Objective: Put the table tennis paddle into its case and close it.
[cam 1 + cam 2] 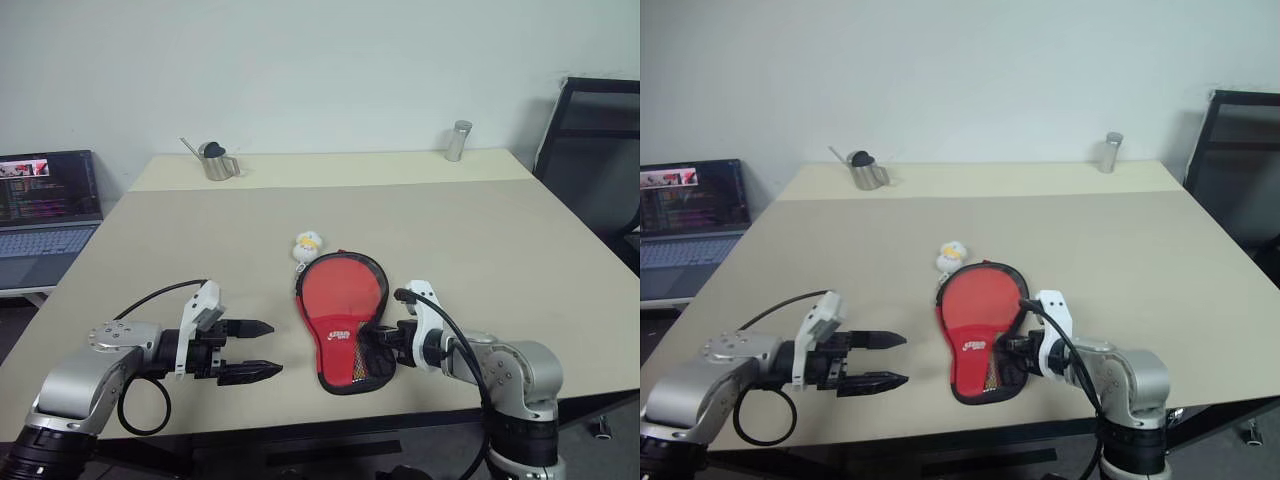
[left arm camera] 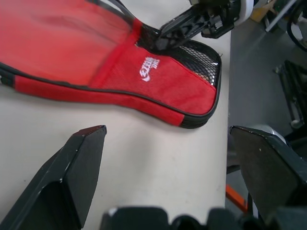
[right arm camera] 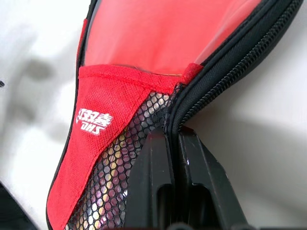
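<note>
Head cam: the case (image 1: 342, 320) lies red side up near the table's (image 1: 480, 230) front edge, round end at 12 o'clock, narrow mesh end at 6. My right gripper (image 1: 383, 342) sits at the case's 4 o'clock, fingers closed tight on the black zipper edge by the mesh end. My left gripper (image 1: 252, 349) hovers at the case's 9 o'clock, just beside but apart, fingers spread wide w/ nothing btwn them, tips pointing toward the case. A small white-yellow toy (image 1: 307, 245) sits at the case's 11 o'clock, close to the round end. A metal watering can (image 1: 216, 161) stands far at 11, a metal cylinder (image 1: 458, 141) far at 1, a laptop (image 1: 45, 215) off the table's left side.

Left wrist cam: my two black fingers (image 2: 72, 177) stand wide apart over bare tabletop; beyond them the case w/ white lettering and mesh, right gripper pinching its edge.

Right wrist cam: my fingers (image 3: 153, 182) are pressed together, zipper edge clamped btwn the tips. Can't tell if the paddle is inside.
</note>
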You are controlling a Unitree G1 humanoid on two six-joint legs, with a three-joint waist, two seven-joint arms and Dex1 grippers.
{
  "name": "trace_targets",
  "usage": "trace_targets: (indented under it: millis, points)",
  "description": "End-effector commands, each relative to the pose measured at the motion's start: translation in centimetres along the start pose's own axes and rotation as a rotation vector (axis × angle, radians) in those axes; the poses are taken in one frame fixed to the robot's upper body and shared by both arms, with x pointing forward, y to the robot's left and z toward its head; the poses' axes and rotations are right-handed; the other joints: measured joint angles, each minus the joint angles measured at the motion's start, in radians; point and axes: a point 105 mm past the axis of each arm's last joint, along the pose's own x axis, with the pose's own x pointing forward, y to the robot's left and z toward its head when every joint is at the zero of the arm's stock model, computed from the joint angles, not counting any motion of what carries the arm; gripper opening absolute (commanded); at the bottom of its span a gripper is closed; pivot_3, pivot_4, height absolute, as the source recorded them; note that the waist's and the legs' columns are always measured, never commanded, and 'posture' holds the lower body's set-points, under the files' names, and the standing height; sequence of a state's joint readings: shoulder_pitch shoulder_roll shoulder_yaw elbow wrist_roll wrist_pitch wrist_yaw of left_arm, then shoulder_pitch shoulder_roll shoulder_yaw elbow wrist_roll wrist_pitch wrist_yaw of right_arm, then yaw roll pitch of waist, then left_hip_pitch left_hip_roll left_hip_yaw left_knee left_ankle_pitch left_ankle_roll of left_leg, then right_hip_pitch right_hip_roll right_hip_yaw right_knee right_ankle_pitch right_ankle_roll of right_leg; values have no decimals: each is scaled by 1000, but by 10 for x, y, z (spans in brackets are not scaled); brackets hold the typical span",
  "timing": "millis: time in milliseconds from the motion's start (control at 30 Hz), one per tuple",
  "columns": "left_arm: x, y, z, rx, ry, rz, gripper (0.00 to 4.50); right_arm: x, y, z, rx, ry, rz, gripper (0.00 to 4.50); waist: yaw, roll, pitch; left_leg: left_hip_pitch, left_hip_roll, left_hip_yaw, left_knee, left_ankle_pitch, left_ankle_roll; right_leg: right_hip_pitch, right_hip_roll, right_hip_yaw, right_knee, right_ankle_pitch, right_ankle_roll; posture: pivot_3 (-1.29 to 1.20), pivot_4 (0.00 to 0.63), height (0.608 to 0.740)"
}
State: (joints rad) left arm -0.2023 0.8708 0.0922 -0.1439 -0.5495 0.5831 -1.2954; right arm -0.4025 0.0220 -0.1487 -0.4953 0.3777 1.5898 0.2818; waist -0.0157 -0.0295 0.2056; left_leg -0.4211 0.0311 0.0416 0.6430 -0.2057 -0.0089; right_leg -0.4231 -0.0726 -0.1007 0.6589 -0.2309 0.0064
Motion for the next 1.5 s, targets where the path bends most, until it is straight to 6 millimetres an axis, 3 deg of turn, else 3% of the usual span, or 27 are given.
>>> trace_targets:
  millis: [33,633,1167,1300,1500]
  points:
    - [-7,4,4,38,-3,5,4500,-7,8,-1,0,-30,15,41,0,0,0,0,0,0,0,0,0,0,0,0,0,0,0,0,150,740]
    - [5,8,16,77,-2,-28,4500,-16,12,-16,2,-41,6,41,13,0,0,-5,1,-4,0,0,-1,-2,2,-4,-2,-1,-1,0,150,740]
    - [12,9,25,88,-8,-32,4500,-25,2,-18,-8,-41,-47,41,14,0,0,-6,0,-4,0,-1,-1,-2,2,-5,-3,-1,-1,0,150,740]
    - [13,9,25,89,-10,-28,4500,-26,-1,-15,2,-58,-78,992,14,0,0,-6,0,-5,0,-1,-1,-2,2,-5,-3,-1,-1,0,150,740]
    - [14,8,25,86,-17,-21,4500,-30,5,-8,-93,-69,-88,2979,14,0,0,-6,1,-5,0,-1,-1,-2,2,-5,-3,-1,-1,0,150,740]
